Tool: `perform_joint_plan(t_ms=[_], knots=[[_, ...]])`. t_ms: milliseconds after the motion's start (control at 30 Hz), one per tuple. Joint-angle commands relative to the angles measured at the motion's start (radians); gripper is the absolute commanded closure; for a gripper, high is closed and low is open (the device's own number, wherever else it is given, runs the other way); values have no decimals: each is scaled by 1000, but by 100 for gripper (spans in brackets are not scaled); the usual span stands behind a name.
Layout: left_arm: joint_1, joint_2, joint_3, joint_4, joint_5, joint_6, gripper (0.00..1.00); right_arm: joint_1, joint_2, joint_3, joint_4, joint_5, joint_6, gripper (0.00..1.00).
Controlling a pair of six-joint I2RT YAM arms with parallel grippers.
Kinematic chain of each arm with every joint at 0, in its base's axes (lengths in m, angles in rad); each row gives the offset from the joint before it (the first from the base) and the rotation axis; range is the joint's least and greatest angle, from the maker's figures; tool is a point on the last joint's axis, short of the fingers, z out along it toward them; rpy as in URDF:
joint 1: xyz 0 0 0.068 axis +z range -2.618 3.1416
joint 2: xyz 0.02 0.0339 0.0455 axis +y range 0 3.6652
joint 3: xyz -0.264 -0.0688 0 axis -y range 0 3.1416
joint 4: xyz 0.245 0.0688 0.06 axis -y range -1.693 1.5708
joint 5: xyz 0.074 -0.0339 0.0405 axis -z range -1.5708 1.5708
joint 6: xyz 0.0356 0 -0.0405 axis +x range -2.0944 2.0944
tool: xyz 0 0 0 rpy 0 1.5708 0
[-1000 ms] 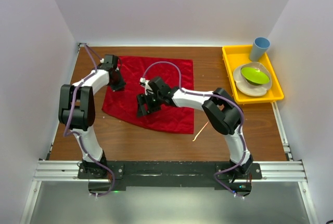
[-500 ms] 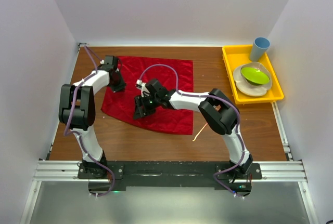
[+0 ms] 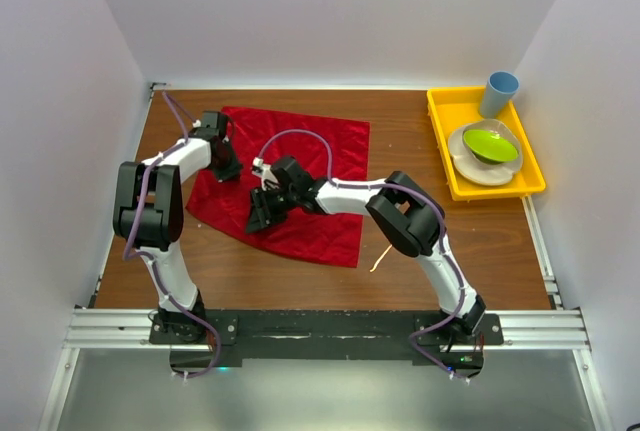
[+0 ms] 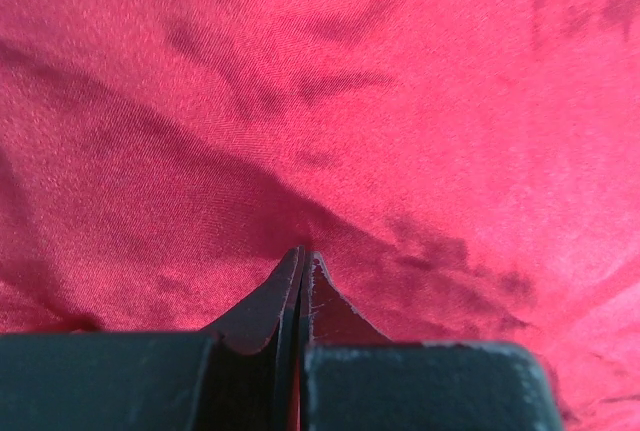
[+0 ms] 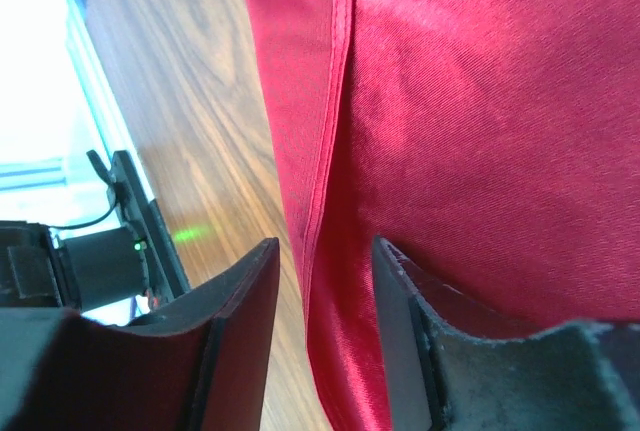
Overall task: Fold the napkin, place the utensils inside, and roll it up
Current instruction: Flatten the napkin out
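two pincers on napkin (image 3: 310, 166). left pincer (image 4: 303, 253) pressed together, pinching raised fold of cloth near its left edge. right pincer (image 5: 322, 251) spread, straddling stitched near-left edge; stitching shows in right wrist view only. napkin bright red, shiny, creased, spread toward desk (image 3: 480, 241) far left corner. only top view shows utensil (image 3: 380, 259): thin, copper, just beside napkin's near right corner.

Red napkin (image 3: 340, 156), yellow tray (image 3: 441, 136), brown woodgrain table (image 3: 250, 273).
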Motion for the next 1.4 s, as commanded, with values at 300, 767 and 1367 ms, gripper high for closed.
perform_joint_plan(t_ms=[300,767,1367], knots=[[-8,-126,-7,-76,-162,29,93,14,11,15,33,-38,23,62],[-7,-255,-93,-164,-285,133,63,-21,-33,4,-6,36,75,52],[-5,-111,-104,-90,-277,284,57,-51,-45,-54,25,16,72,55]])
